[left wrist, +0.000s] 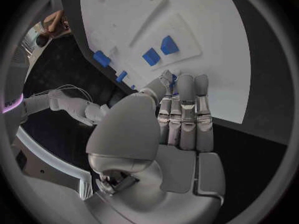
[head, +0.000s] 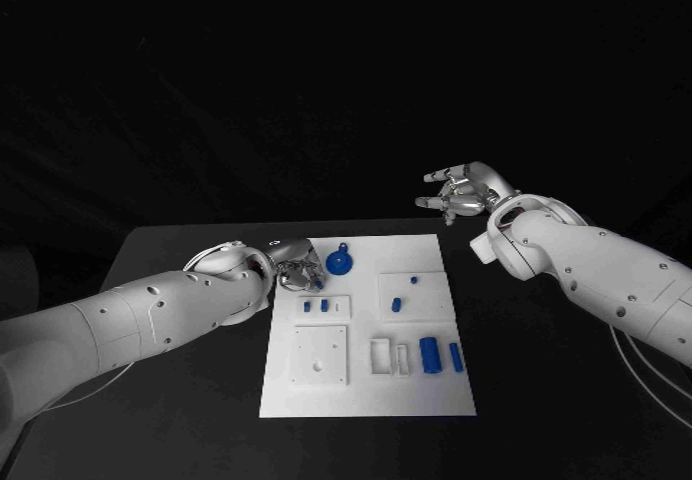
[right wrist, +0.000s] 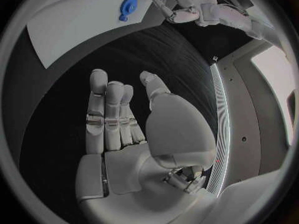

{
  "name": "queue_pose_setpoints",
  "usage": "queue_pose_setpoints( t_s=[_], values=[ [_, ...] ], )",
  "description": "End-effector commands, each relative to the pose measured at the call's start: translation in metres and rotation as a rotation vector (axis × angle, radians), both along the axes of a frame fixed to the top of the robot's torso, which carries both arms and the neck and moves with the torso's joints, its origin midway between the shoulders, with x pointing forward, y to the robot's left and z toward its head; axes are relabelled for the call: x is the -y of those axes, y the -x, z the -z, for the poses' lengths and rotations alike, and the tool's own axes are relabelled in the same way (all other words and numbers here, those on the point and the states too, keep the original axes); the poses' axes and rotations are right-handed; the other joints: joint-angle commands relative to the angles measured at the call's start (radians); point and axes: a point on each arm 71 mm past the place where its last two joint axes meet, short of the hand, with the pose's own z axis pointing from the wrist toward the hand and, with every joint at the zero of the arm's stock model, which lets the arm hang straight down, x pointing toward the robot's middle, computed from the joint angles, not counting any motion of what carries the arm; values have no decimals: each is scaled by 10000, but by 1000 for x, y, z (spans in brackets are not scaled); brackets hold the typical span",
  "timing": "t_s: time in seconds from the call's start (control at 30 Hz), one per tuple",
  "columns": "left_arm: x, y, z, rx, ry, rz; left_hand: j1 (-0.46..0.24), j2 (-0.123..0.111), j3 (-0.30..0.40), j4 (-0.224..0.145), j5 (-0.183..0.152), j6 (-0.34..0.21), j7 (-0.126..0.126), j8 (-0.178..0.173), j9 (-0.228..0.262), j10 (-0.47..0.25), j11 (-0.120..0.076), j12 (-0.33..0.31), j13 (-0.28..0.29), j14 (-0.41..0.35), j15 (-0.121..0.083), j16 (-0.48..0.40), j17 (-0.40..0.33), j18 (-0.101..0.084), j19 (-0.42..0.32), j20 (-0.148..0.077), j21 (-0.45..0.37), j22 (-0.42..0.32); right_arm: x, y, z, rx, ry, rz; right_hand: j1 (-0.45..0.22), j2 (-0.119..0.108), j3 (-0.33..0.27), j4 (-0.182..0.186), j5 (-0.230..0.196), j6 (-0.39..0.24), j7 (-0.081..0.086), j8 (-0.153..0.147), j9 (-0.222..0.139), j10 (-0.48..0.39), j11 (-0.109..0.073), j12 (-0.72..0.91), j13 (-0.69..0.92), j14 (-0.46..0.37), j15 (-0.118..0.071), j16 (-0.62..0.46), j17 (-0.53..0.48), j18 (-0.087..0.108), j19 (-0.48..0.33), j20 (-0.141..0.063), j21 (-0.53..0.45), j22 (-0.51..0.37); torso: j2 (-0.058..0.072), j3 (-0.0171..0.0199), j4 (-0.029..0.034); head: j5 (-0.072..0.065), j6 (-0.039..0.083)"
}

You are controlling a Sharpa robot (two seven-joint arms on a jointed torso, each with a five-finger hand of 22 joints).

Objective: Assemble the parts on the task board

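1. At the far-left corner of the white rectangular task board (head: pixel 368 325), the left silver many-fingered hand (head: pixel 293 268) hovers with its fingertips over the board edge.
2. In the left wrist view the fingers (left wrist: pixel 186 109) lie straight and close together, thumb folded toward them. A small blue piece (left wrist: pixel 175 78) shows at the fingertips; whether it is pinched cannot be told.
3. The blue round part with a tab (head: pixel 340 262) lies just beside this hand, toward the board centre. Its long axis runs roughly along the board length.
4. The right silver hand (head: pixel 464 193) hangs well apart, off the board's far-right corner, fingers spread and holding nothing.
5. Judgement: the left hand is the nearer; the next move falls to it.
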Motion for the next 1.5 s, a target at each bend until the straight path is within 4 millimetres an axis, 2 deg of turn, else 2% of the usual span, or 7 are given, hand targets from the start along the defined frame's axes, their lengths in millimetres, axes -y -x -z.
queue_pose_setpoints(
  t_s=[0.03,0.17,1.17,1.5],
  values=[
    [3,1,3,-112,-126,166,-10,31,-11,-59,45,14,29,24,8,-52,47,33,8,-29,0,49,-12,212,-82,22,29,214,-1,0,0,33,-31,-92,-80,-19,56,-12,64,58,-4,-17,8,-47,-16,51,6,-22,-34,39,0,125,53,12,-2,179,1,9,-5,3,-6],
    [3,1,4,-106,-229,172,3,37,-3,-68,49,2,33,25,8,-64,51,35,9,-35,3,52,-12,217,-89,23,40,216,-1,0,0,22,-26,-87,-80,-19,56,-12,64,58,-4,-17,8,-47,-16,51,6,-22,-34,39,0,125,53,12,-2,179,1,1,-9,-28,-3],
    [-3,-2,5,359,-608,-60,66,71,29,-124,110,71,33,28,11,-1,37,35,10,-25,-12,77,-24,252,-142,11,223,223,1,0,0,-7,-3,-81,-100,-6,58,-36,68,78,-6,-16,9,-38,-17,55,9,-16,-34,38,0,123,55,14,46,187,4,6,0,-40,-38],
    [2,-1,4,309,-462,65,34,68,26,-107,100,81,28,27,10,6,32,36,10,-19,-12,67,-32,249,-155,14,245,211,0,0,0,-22,-8,-101,-100,-6,58,-36,68,78,-6,-16,9,-38,-17,55,9,-16,-34,38,0,123,55,14,46,187,3,8,-3,-36,-63]
  ],
)
